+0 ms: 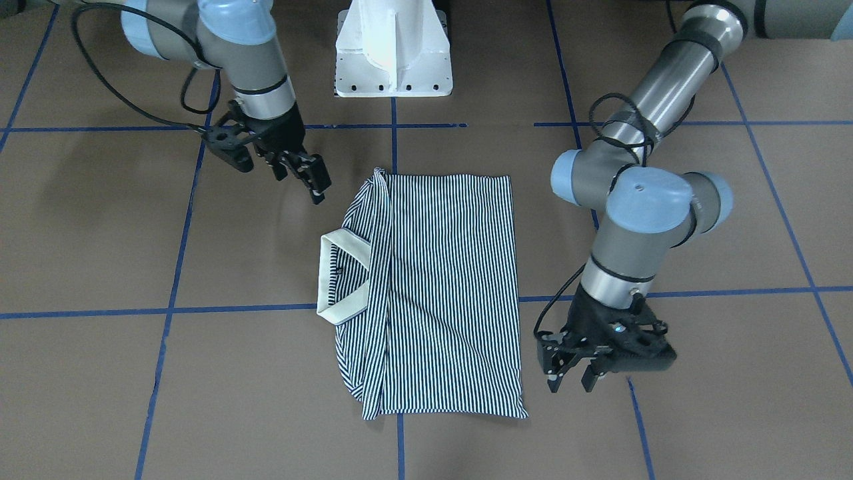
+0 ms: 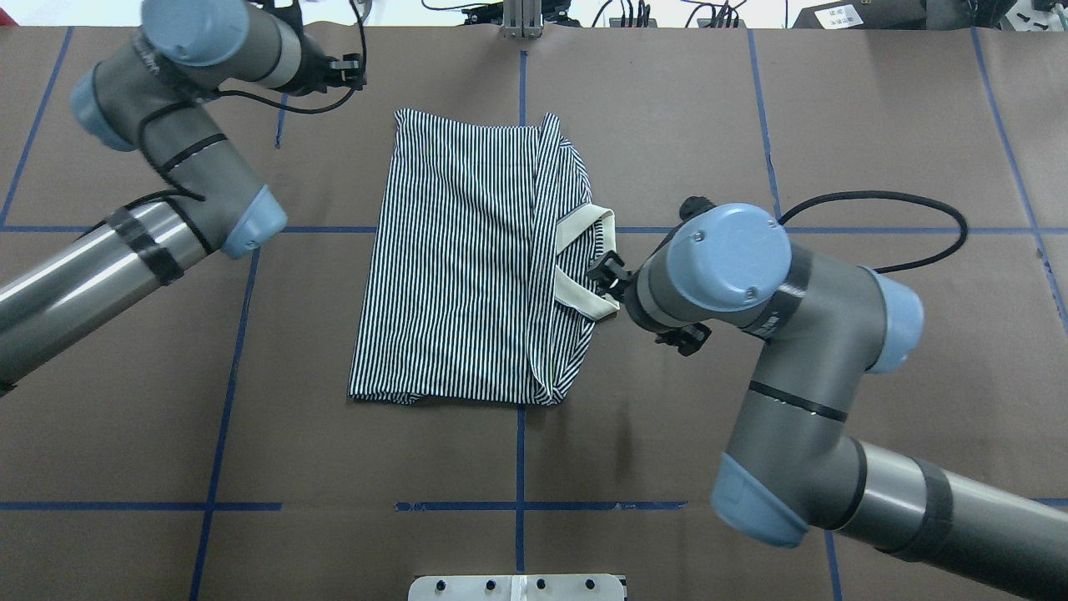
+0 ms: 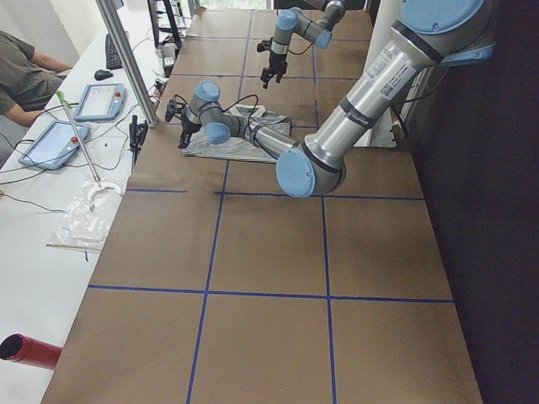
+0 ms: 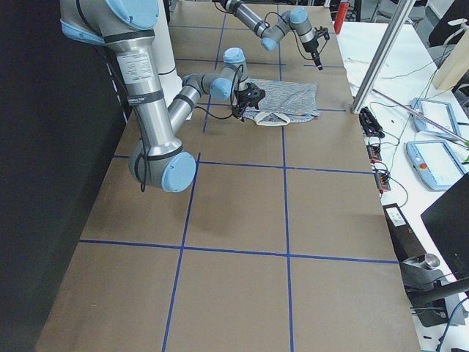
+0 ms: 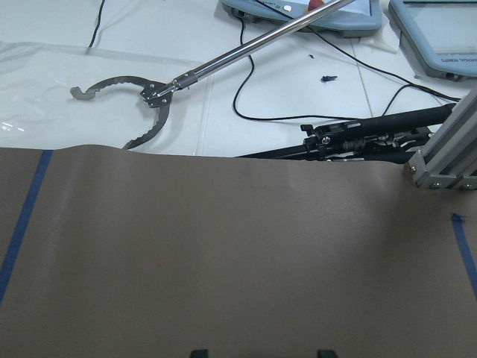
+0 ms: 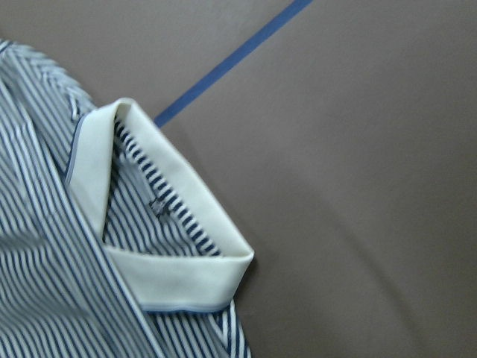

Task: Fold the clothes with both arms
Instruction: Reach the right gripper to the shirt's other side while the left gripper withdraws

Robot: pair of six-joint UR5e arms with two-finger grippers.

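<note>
The clothes are one striped polo shirt (image 1: 440,287) (image 2: 467,267), lying folded flat mid-table with its cream collar (image 6: 171,246) (image 1: 343,277) toward my right side. My right gripper (image 1: 303,173) hovers above the table beside the collar; its fingers look open and hold nothing, and its wrist (image 2: 613,280) hides it from overhead. On the far side, my left gripper (image 1: 572,380) is off the shirt's corner. It stands open and empty, its fingertips (image 5: 197,352) just showing over bare table.
The white pedestal base (image 1: 393,53) stands at the robot's side of the table. Past the table's far edge are a metal reacher tool (image 5: 149,97), tablets (image 3: 97,101), cables and an aluminium post (image 5: 447,149). A person (image 3: 25,76) sits there.
</note>
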